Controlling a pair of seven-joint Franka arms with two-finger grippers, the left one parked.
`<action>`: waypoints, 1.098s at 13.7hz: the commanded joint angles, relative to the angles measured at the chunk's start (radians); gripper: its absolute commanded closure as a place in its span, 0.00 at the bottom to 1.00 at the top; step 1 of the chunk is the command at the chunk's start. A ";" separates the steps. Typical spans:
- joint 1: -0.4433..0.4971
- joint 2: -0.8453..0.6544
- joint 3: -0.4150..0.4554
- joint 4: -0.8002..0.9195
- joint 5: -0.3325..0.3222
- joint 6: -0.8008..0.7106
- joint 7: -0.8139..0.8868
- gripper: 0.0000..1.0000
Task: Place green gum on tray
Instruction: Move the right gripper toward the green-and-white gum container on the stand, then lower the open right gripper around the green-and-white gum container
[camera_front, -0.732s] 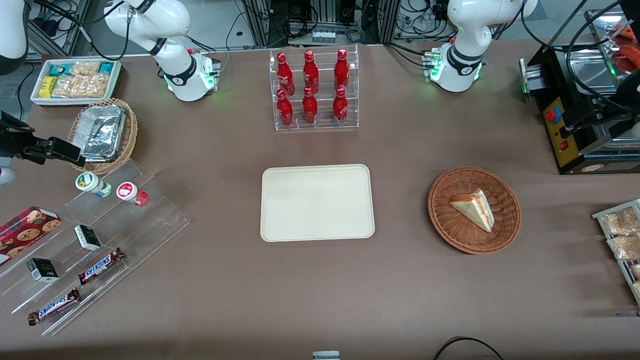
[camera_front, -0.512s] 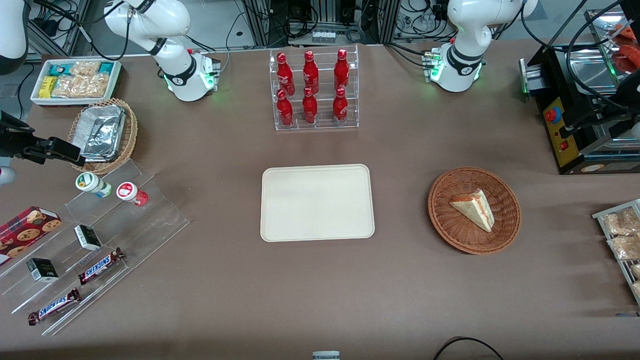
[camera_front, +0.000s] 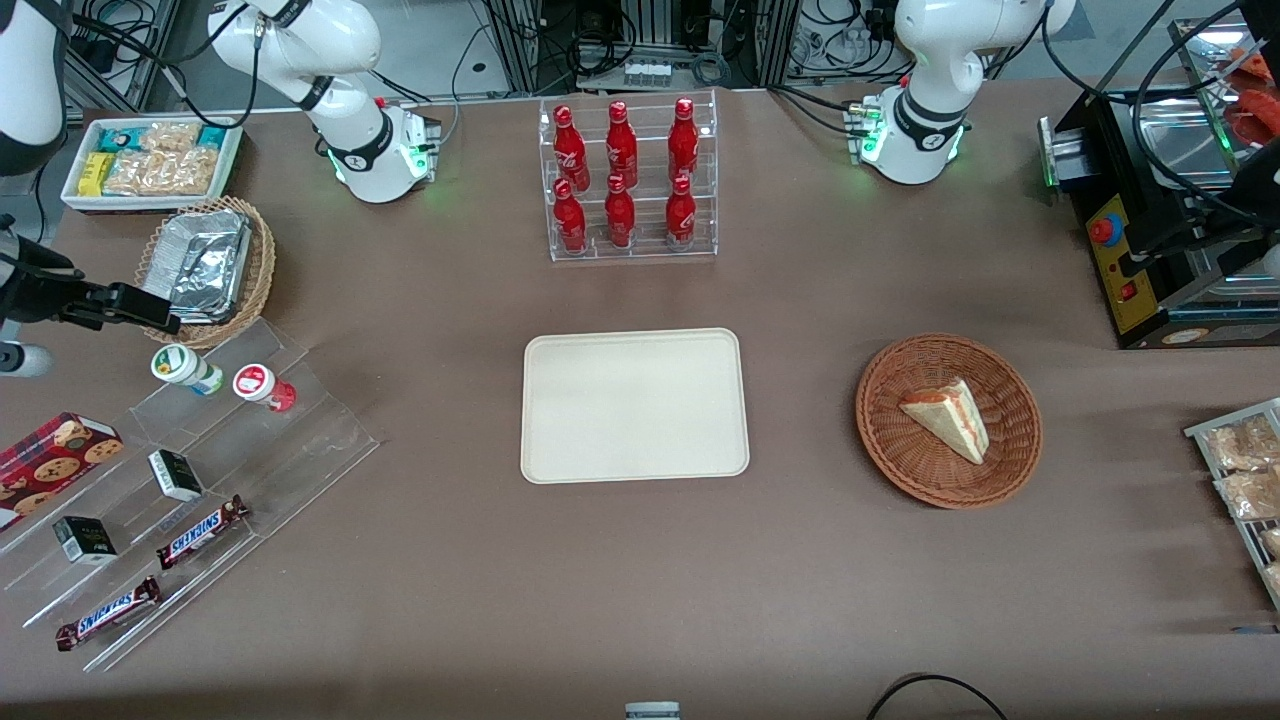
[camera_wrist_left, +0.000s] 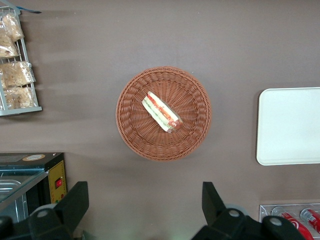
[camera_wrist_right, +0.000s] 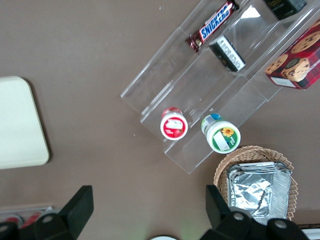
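Note:
The green gum (camera_front: 185, 368) (camera_wrist_right: 221, 133), a small white bottle with a green-and-white lid, stands on the top step of a clear acrylic stand (camera_front: 240, 440), beside a red-lidded bottle (camera_front: 262, 385) (camera_wrist_right: 174, 123). The cream tray (camera_front: 634, 405) (camera_wrist_right: 17, 125) lies flat at mid-table with nothing on it. My gripper (camera_front: 120, 300) (camera_wrist_right: 147, 202) hangs above the table, a little farther from the front camera than the gum, by the wicker basket. Its fingers (camera_wrist_right: 80, 205) are spread wide, open, with only bare table between them.
A wicker basket holding a foil tray (camera_front: 205, 265) sits close to the gripper. A white tub of snacks (camera_front: 150, 160) stands farther back. Snickers bars (camera_front: 200, 530), small dark boxes and a cookie box (camera_front: 55, 455) fill the stand's lower steps. A cola bottle rack (camera_front: 625, 180) and a sandwich basket (camera_front: 948, 420) flank the tray.
The gripper has come down slightly, staying above the basket's edge. The gum, the red-lidded bottle and the tray have not moved.

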 joint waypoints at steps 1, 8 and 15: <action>-0.035 -0.025 -0.004 -0.099 -0.003 0.070 -0.057 0.00; -0.153 -0.091 -0.009 -0.394 0.002 0.417 -0.590 0.00; -0.170 -0.085 -0.010 -0.538 0.001 0.632 -0.742 0.00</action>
